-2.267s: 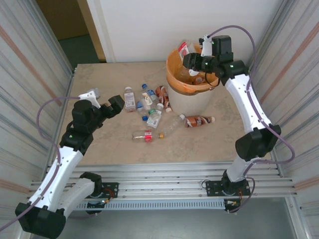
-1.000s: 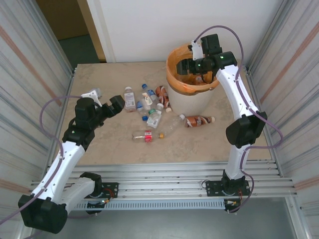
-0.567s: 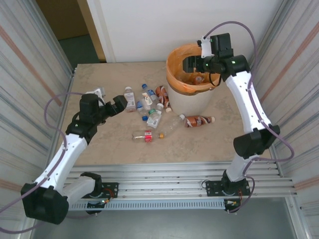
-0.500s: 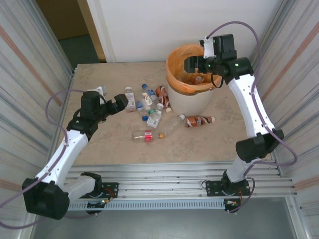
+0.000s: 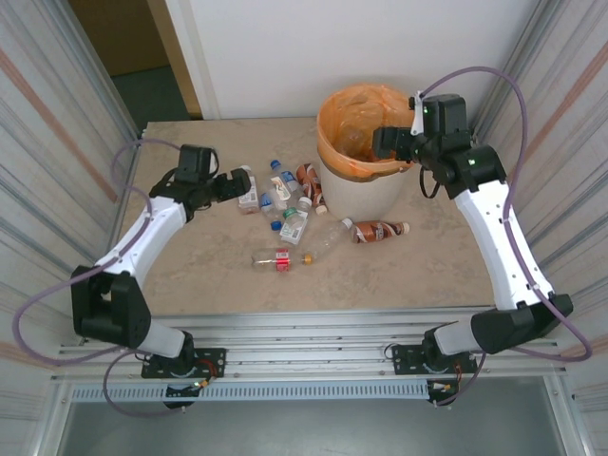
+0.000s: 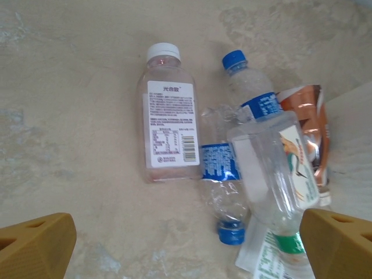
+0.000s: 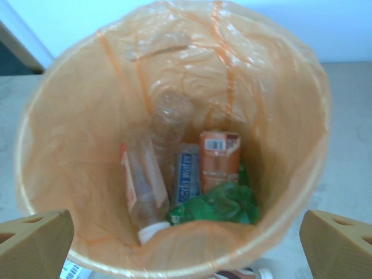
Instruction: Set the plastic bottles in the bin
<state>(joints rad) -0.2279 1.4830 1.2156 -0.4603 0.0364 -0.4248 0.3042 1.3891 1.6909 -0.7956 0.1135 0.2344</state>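
Several plastic bottles lie on the table left of and in front of the bin (image 5: 366, 195): a white-capped one (image 5: 247, 190) (image 6: 168, 128), a crushed blue-labelled one (image 6: 224, 186), a blue-capped one (image 6: 253, 93), a green-capped clear one (image 6: 279, 174), a red-labelled one (image 5: 275, 258) and a brown-labelled one (image 5: 380, 230). My left gripper (image 5: 231, 185) (image 6: 186, 250) hovers open just left of the white-capped bottle, holding nothing. My right gripper (image 5: 391, 142) (image 7: 186, 247) is open and empty above the bin's right rim (image 7: 322, 116). Inside lie a clear red-labelled bottle (image 7: 136, 186), a blue-labelled one (image 7: 187, 177), an orange-brown one (image 7: 220, 157) and a crushed green one (image 7: 218, 209).
Striped curtains close in the table (image 5: 190, 275) on both sides, and a white wall stands behind the bin. The bin's cream side (image 6: 354, 145) rises right beside the bottle cluster.
My right gripper has opened wider and drawn back right, from over the bin's middle to its right rim. My left arm has stretched forward, bringing its gripper close to the white-capped bottle.
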